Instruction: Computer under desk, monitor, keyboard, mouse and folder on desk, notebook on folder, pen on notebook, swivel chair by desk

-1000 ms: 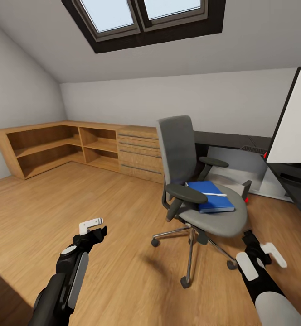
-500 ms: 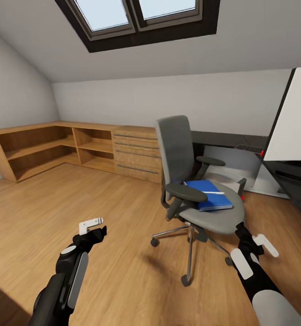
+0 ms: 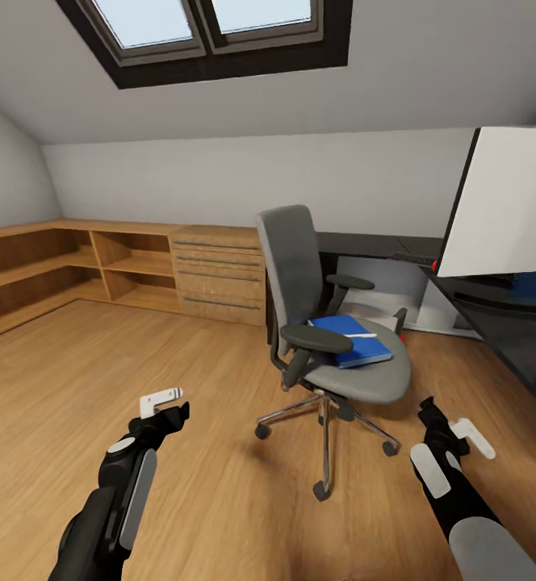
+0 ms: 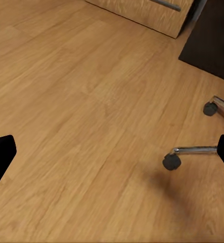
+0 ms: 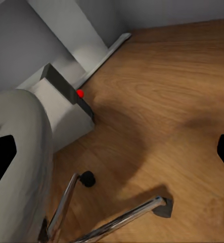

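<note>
The grey swivel chair (image 3: 296, 266) stands mid-floor, its chrome base (image 5: 122, 217) near my right gripper. On its seat lies the blue folder (image 3: 350, 340) with the thin pale pen (image 3: 365, 336) across it. At the right, the glossy black desk (image 3: 510, 335) carries the monitor (image 3: 510, 206), seen at an angle. A slim grey shape at the back, probably the keyboard (image 3: 416, 257), lies on the desk. The light-grey computer (image 5: 61, 109) stands on the floor behind the chair. My left gripper (image 3: 165, 403) and right gripper (image 3: 454, 426) hang open and empty above the floor. The mouse is out of view.
A light wooden shelf unit and dresser (image 3: 215, 274) run along the far wall at the left. A blue flat thing (image 3: 534, 284) lies on the desk beyond the monitor. Chair casters (image 4: 171, 161) sit close to my left gripper. Wooden floor (image 3: 98, 363) spreads at the left.
The whole view has swung to the right, bringing in more of the desk and monitor. My right gripper sits a little higher than a second ago. The left arm looks unmoved.
</note>
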`<state>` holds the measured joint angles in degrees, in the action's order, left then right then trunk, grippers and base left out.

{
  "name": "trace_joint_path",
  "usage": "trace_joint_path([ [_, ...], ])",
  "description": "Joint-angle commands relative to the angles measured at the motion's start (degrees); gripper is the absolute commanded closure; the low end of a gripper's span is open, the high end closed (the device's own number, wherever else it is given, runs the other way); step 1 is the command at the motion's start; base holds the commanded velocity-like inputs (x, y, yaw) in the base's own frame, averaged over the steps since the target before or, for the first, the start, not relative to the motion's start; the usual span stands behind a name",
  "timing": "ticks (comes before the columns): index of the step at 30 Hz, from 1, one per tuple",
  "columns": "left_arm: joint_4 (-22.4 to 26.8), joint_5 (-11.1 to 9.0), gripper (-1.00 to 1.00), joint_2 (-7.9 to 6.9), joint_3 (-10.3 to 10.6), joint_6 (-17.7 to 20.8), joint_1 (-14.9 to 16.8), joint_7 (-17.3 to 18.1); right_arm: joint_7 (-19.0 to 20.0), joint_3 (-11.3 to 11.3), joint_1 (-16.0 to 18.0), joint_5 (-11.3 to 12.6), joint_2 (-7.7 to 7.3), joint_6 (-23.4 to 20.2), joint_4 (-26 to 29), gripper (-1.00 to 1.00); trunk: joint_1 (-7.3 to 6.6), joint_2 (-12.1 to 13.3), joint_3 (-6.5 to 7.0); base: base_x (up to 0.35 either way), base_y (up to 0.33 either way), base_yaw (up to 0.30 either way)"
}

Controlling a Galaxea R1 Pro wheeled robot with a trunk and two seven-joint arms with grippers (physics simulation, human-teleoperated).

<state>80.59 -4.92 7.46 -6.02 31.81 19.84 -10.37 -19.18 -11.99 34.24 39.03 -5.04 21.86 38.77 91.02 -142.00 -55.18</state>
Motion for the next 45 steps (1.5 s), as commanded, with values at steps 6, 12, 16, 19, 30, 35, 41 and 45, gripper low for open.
trace_joint_path([
  [6,0.1,-0.5,-1.00,0.02,0.0,0.3,0.0,-0.4,0.1,0.1,0.0,0.6,-0.04,0.2,-0.1,-1.00,-0.01,0.0,-0.09,0.000,0.012,-0.269],
  [12,0.1,-0.5,-1.00,0.04,0.0,0.3,0.0,-0.4,1.8,0.1,0.0,0.7,-0.06,-0.3,-0.2,-1.00,-0.01,0.0,-0.30,0.000,0.002,-0.261],
  [16,0.1,-0.5,-1.00,0.01,0.0,0.3,0.0,-0.4,4.4,0.1,0.0,0.7,0.03,-3.2,-0.3,-1.00,-0.01,0.0,-0.38,0.000,0.000,-0.104],
  [19,0.1,-0.5,-1.00,0.01,0.0,0.3,0.0,-0.4,5.6,0.2,0.0,0.7,0.10,-4.3,-0.3,-1.00,-0.01,0.0,-0.39,0.000,0.000,-0.028],
  [30,0.1,-0.5,-1.00,0.04,0.0,0.3,0.0,-0.4,10.5,0.4,0.0,0.7,0.79,-6.7,-0.5,-1.00,-0.01,0.0,-0.40,0.000,0.000,-0.003],
  [35,0.1,-0.5,-1.00,0.03,0.0,0.3,0.0,-0.4,11.4,0.4,0.0,0.7,1.09,-7.2,-0.7,-1.00,-0.01,0.0,-0.40,0.000,0.000,0.000],
  [41,0.1,-0.4,-1.00,0.05,0.0,0.3,0.0,-0.4,11.6,0.4,0.0,0.7,1.16,-7.4,-0.7,-1.00,-0.01,0.0,-0.40,0.000,0.000,0.000],
  [45,0.0,-0.5,-1.00,0.02,0.0,0.3,0.0,-0.4,11.6,0.4,0.0,0.8,1.14,-7.6,-0.6,-1.00,-0.01,0.0,-0.40,0.000,0.000,0.000],
])
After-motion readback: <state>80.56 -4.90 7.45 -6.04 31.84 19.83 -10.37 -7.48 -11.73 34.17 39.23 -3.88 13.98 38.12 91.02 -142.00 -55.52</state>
